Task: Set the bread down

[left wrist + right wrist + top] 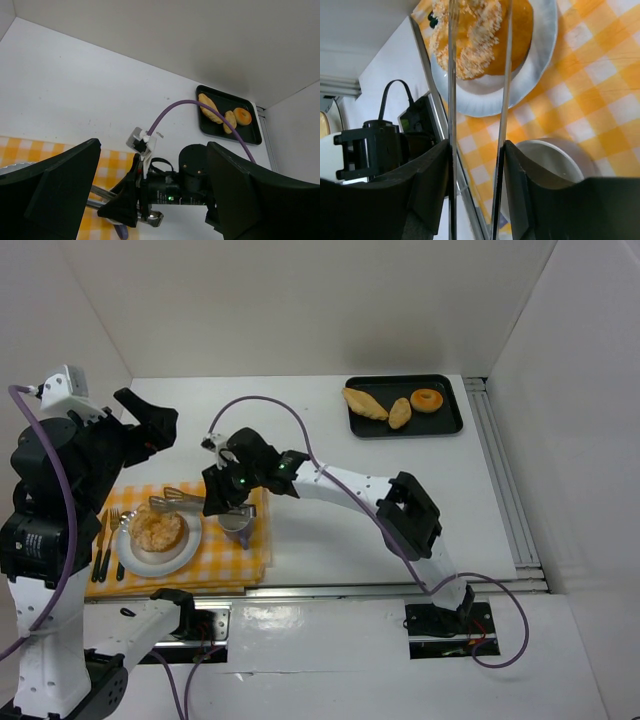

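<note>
A crumb-topped round bread [157, 528] lies on a white plate [170, 560] on the yellow checked cloth [235, 560]. My right gripper [226, 496] holds metal tongs [180, 497] whose tips reach the plate's far edge. In the right wrist view the gripper [477, 150] holds the two tong arms [452, 100] apart, and they run over the bread [480, 35] on the plate [540, 60]; I cannot tell whether they touch it. My left gripper [150, 425] is open and empty, raised above the table's left side; it also shows in the left wrist view [150, 180].
A black tray [450, 425] at the back right holds two long breads [366, 403] and a doughnut [427, 400]. A grey cup [237, 524] stands on the cloth under my right gripper. A fork and knife [104, 545] lie left of the plate.
</note>
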`<action>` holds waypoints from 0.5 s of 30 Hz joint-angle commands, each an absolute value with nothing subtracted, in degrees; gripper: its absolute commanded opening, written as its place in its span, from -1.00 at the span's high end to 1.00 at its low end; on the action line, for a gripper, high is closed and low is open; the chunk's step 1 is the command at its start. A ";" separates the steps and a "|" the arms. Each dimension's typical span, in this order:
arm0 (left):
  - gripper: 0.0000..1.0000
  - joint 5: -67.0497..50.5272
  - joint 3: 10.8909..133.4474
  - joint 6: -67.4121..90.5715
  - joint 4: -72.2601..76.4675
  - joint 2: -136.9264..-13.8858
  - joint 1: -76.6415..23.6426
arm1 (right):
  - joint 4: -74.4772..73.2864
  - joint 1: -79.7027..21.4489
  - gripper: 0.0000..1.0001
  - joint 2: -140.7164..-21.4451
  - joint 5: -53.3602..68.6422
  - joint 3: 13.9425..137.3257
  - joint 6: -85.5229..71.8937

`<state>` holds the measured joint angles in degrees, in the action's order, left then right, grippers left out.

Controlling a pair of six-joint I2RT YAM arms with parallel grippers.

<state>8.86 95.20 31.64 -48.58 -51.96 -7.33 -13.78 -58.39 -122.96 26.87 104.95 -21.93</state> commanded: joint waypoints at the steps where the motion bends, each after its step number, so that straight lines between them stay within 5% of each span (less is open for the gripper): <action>1: -1.00 9.67 94.57 30.67 -47.11 -51.24 -7.56 | -12.57 -55.38 -0.06 -115.06 24.09 105.82 -21.01; 7: -1.00 9.67 94.57 30.67 -46.58 -51.24 -7.56 | -10.55 -50.11 -0.06 -109.52 20.57 101.61 -21.00; 15: -1.00 9.67 94.04 30.15 -46.05 -51.24 -7.56 | -12.91 -29.76 -0.06 -93.35 -3.06 83.96 -24.96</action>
<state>8.99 94.54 31.48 -48.36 -51.62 -7.33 -12.78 -37.39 -99.63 9.76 87.96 -23.00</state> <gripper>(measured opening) 0.998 0.532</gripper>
